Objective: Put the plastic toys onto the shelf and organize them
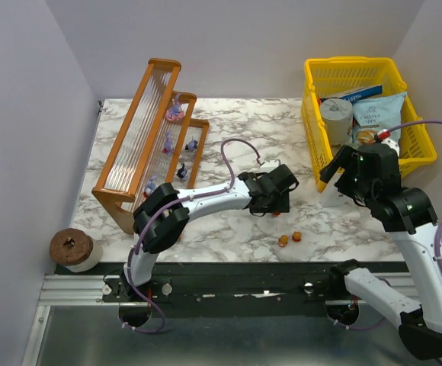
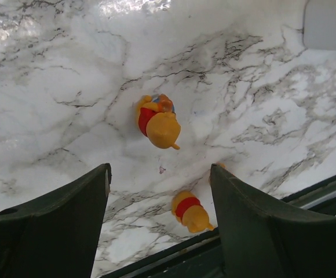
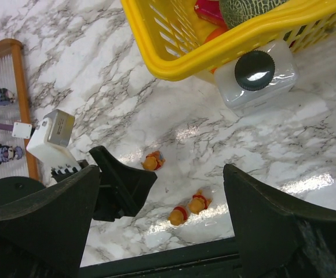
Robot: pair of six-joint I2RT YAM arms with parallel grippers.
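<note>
Pale blue snack packet (image 1: 373,113), right half of the yellow basket (image 1: 310,91): dark print on the face. The lower word reads "CHIPS"; the line above it reads "CASSAVA".

Dark blue packet (image 1: 356,94), toward the basket's far wall: a strip of white lettering, not legible.

Both wrist views: nothing readable.

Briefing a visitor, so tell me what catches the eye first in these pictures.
The bright yellow basket at the far right of the table stands out first. At far left, the stepped wooden shelf already carries several small figurines. Near the front edge, orange toys lie under the open left gripper.
</note>
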